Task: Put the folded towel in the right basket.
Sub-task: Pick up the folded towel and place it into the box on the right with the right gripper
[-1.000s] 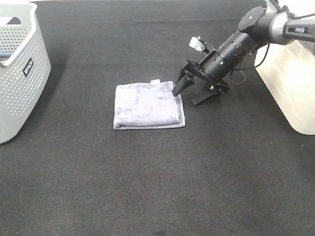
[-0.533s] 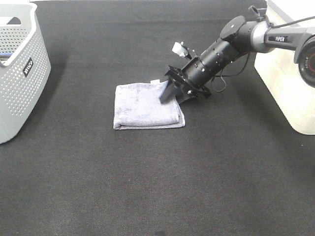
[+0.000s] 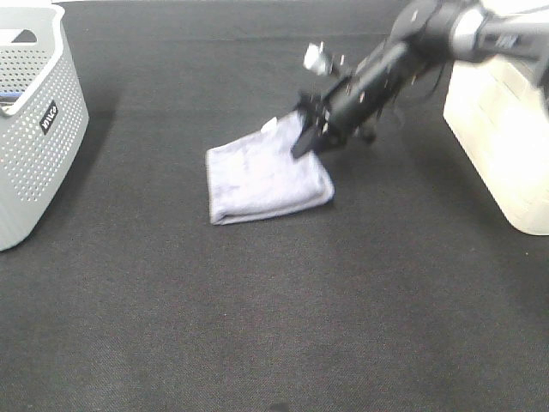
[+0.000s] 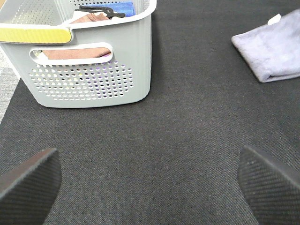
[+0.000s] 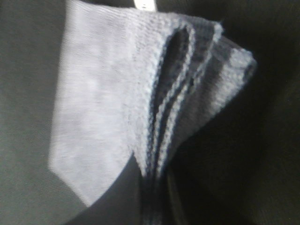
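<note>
The folded lavender-grey towel point(image 3: 266, 172) lies on the black table mat near the middle, its far right corner lifted. My right gripper point(image 3: 307, 142) is shut on that corner; the right wrist view shows the towel's layered edge point(image 5: 173, 93) pinched between the jaws. The right basket point(image 3: 502, 129) is cream-white and stands at the right edge. My left gripper is open, with only its two fingertips point(image 4: 28, 180) showing low in the left wrist view, far from the towel point(image 4: 276, 47).
A grey perforated basket point(image 3: 34, 129) stands at the left edge and holds folded cloths; it also shows in the left wrist view point(image 4: 89, 70). The black mat point(image 3: 274, 309) covers the table.
My right gripper slid over the towel's right edge, closed on its far corner and lifted it. The towel has tilted and shifted slightly to the right.
</note>
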`<state>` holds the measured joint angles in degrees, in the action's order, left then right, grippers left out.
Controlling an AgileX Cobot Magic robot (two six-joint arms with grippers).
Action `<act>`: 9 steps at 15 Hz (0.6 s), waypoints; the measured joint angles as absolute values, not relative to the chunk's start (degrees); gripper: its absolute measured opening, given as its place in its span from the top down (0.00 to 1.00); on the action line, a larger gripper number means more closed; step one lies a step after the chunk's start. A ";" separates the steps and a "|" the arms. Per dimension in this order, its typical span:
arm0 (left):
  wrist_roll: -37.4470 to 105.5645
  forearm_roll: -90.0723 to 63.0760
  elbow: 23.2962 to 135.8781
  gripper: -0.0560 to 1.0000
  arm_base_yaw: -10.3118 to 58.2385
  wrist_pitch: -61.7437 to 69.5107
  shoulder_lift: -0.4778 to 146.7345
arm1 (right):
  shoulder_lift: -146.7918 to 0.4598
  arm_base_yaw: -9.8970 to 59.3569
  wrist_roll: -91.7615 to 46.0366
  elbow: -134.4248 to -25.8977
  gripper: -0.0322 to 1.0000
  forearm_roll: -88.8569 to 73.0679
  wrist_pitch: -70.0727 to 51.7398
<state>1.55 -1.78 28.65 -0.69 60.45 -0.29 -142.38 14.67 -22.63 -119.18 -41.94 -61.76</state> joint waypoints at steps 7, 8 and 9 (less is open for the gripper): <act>1.55 -1.78 28.65 0.03 -0.69 60.45 -0.29 | -119.63 14.67 -21.26 -119.18 0.91 -22.46 -62.40; 1.55 -1.78 28.65 0.03 -0.69 60.45 -0.29 | -116.48 14.55 -20.40 -119.18 0.91 -18.79 -62.40; 1.55 -1.78 28.65 0.03 -0.69 60.45 -0.29 | -113.96 14.04 -19.19 -119.18 0.91 -16.39 -62.40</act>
